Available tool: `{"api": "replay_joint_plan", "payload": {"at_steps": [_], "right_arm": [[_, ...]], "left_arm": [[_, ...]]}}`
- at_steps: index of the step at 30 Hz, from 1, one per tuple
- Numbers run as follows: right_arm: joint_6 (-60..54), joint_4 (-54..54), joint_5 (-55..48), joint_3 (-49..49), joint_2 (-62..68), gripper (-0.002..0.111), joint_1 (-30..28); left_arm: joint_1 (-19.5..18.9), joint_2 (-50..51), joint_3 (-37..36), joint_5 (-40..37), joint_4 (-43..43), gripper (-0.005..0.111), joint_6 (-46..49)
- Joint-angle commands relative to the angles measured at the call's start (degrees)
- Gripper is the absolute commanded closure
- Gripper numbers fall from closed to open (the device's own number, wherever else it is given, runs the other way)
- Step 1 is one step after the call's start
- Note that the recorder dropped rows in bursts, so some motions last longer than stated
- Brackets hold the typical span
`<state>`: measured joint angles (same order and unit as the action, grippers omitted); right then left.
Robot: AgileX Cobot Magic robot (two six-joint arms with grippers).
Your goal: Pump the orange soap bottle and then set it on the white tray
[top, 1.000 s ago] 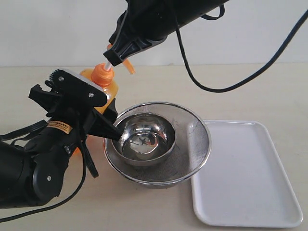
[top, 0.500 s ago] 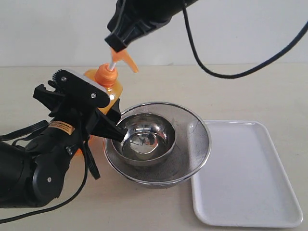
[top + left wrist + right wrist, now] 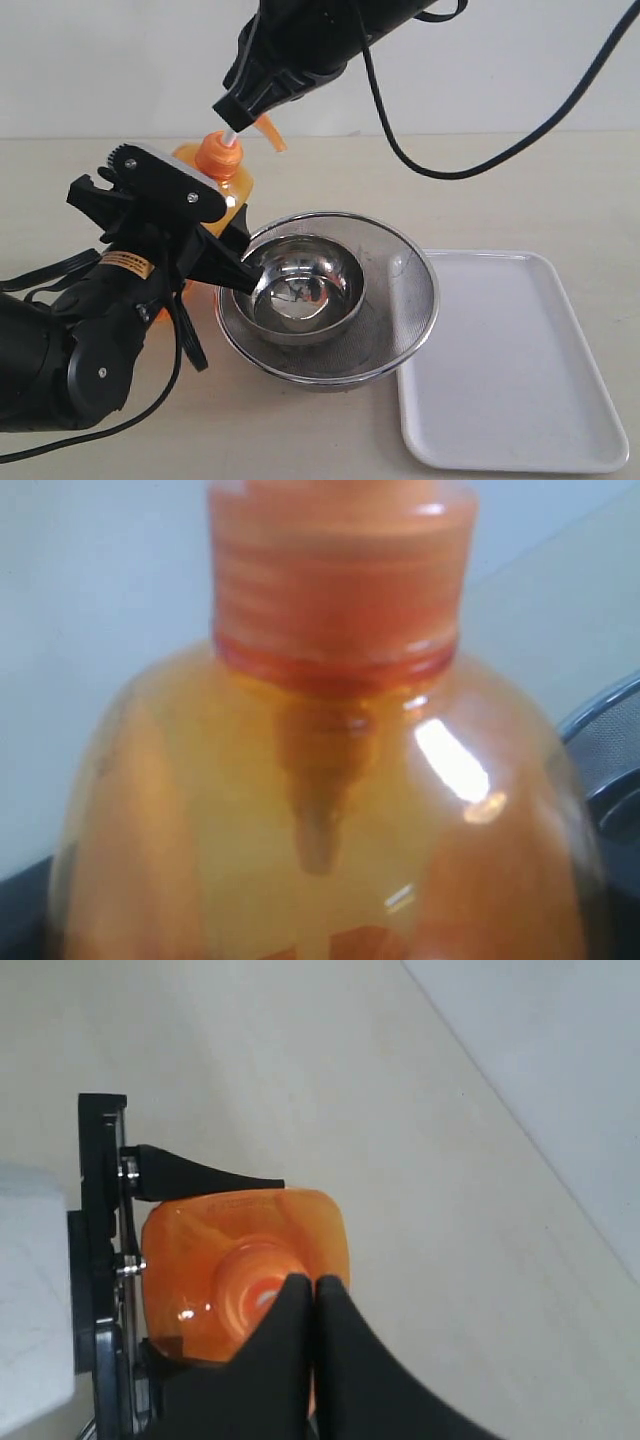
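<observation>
Since half a second ago, the right gripper (image 3: 238,112) has been lowered a little, and the orange pump head (image 3: 262,128) has gone down with it, so that less of the white stem (image 3: 229,137) is shown. Nothing else is seen to have shifted.

The orange soap bottle (image 3: 228,180) is stood on the bench (image 3: 500,190), just beside the strainer (image 3: 400,320) and the steel bowl (image 3: 305,285) set inside it. It is clamped around its body by the left gripper (image 3: 212,238), judged to be so held that it is kept from tipping or sliding while force is applied from above. The right gripper is closed, its two fingers (image 3: 290,1360) brought together with no gap, so that they can be used as one blunt tip on the pump head. The spout is turned towards the bowl side. The white tray (image 3: 520,400) is laid bare on the far side of the strainer, well apart from the bottle, so the placing step is not yet done.

Much is concealed. In the exterior view, the bottle's lower body and label are covered by the left gripper. The left wrist view is filled by the blurred shoulder and threaded collar (image 3: 335,590), and no fingers are shown there. In the right wrist view, most of the pump head is hidden beneath the closed fingers. Whether soap is dispensed cannot be told.
</observation>
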<state>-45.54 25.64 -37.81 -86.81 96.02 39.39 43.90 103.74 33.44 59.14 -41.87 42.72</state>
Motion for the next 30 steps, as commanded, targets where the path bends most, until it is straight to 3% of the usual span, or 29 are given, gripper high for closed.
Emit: {"api": "replay_joint_plan", "payload": {"at_steps": [1, 30], "right_arm": [[0.69, -0.26, -2.71, 0.24, 1.68, 0.108, 0.08], [0.90, 0.49, -4.03, 2.37, 2.51, 0.108, 0.08]], "left_arm": [[0.32, 0.60, -0.06, -3.88, -0.76, 0.102, -1.97], [0.32, 0.60, -0.06, -4.87, -0.75, 0.102, -2.06]]}}
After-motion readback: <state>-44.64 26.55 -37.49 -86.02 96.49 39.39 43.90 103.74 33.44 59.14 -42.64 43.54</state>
